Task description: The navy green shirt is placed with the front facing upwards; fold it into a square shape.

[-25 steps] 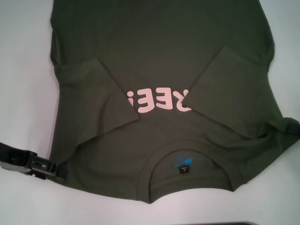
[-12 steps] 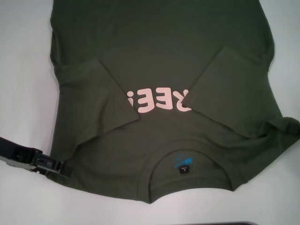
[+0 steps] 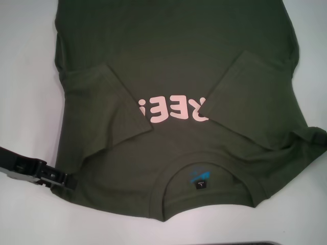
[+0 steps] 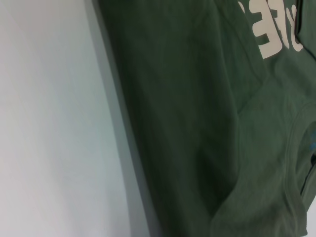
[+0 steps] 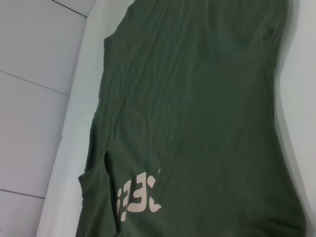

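A: Item one, the navy green shirt (image 3: 179, 92). Location?

B: It is laid flat on the white bench (image 3: 25, 102), front up, collar (image 3: 207, 176) at the near edge, hem beyond the far edge of the head view. The pale letters (image 3: 171, 109) are read upside down at mid-chest.

A: Folding progress?

B: Both sleeves are found turned inward over the chest: the left sleeve (image 3: 102, 109) and the right sleeve (image 3: 250, 87), each covering an end of the lettering. The sides are thereby narrowed. The lengthwise folds are judged not yet done, so a square is not yet formed. Roughly the first stage is entered as complete.

A: Item two, the left claw (image 3: 65, 179).

B: It is recorded at the near left corner, at the shoulder edge of the cloth. Whether it is parted or closed, or has cloth in it, cannot be told.

A: Item three, the right claw (image 3: 321, 139).

B: Only a dark tip is seen at the right edge, beside a bunched fold of cloth. Its opening cannot be told either.

A: Differences between views?

B: The neck label (image 3: 200, 178) is shown clearly only in the head view. The hem region and the bench's far boundary are shown only in the right wrist view. The left fold edge is shown close up in the left wrist view, with no fingers visible.
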`<state>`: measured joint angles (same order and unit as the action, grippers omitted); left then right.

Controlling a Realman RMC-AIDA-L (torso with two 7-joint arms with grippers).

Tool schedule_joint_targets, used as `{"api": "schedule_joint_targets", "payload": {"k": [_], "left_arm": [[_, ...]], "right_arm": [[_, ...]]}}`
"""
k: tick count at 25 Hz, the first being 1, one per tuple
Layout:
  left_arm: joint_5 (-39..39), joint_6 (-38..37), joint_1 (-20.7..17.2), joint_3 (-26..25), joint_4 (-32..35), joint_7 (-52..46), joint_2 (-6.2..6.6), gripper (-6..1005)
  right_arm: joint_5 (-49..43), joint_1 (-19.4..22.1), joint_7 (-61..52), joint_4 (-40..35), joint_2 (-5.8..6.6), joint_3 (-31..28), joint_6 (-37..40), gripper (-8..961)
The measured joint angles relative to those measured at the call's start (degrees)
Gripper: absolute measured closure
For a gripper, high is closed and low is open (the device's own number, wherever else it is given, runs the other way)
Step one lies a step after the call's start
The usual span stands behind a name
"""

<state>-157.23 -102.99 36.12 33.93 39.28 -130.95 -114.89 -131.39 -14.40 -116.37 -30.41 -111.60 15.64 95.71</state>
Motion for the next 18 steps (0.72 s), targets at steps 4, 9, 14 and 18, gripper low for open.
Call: {"api": "schedule_joint_targets", "payload": {"k": [4, 9, 14, 18], "left_arm": [[0.0, 0.1, 0.0, 0.0, 0.0, 0.0, 0.01, 222], [-0.2, 0.1, 0.2, 0.0, -0.1, 0.1, -0.03, 311], [-0.2, 0.1, 0.6, 0.0, -0.8, 0.4, -0.05, 314], [-0.2, 1.4, 0.6, -0.4, -0.6, -0.4, 0.18, 317]], "right_arm": [[0.0, -0.2, 0.0, 0.0, -0.01, 0.0, 0.0, 901], [0.0, -0.3, 0.0, 0.0, -0.01, 0.0, 0.0, 901], [0.0, -0.4, 0.0, 0.0, -0.01, 0.0, 0.0, 901], [0.0, -0.5, 0.0, 0.0, -0.01, 0.0, 0.0, 902]]}}
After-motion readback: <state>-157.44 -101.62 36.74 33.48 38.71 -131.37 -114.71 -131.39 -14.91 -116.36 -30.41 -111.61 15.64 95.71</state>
